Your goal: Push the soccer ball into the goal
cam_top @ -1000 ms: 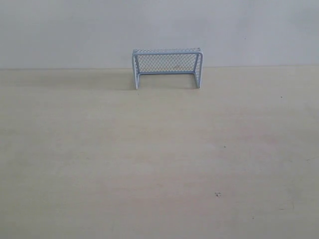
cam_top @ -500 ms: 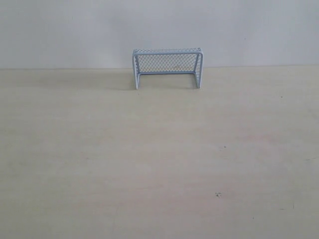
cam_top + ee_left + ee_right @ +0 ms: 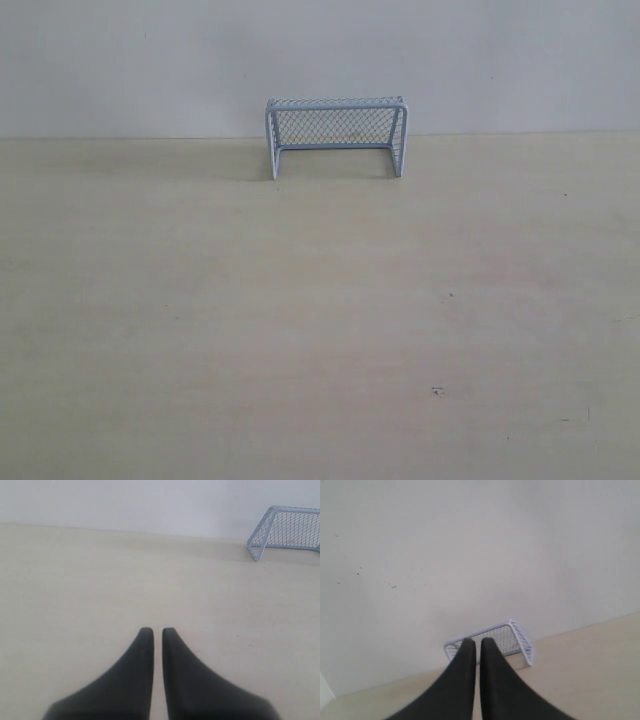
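The pale blue-white goal [image 3: 335, 136] with mesh netting stands at the far middle of the table, against the wall, its mouth facing the camera. It also shows in the left wrist view [image 3: 290, 530] and in the right wrist view [image 3: 510, 640]. The soccer ball is not in any view. My left gripper [image 3: 154, 631] is shut with nothing between its black fingers, low over bare table. My right gripper [image 3: 477, 642] is shut too, raised and pointing toward the goal, hiding part of it. Neither gripper shows in the exterior view.
The light wooden table [image 3: 300, 320] runs back to a plain white wall [image 3: 150, 60]. A few small dark specks [image 3: 437, 390] mark the tabletop at the right.
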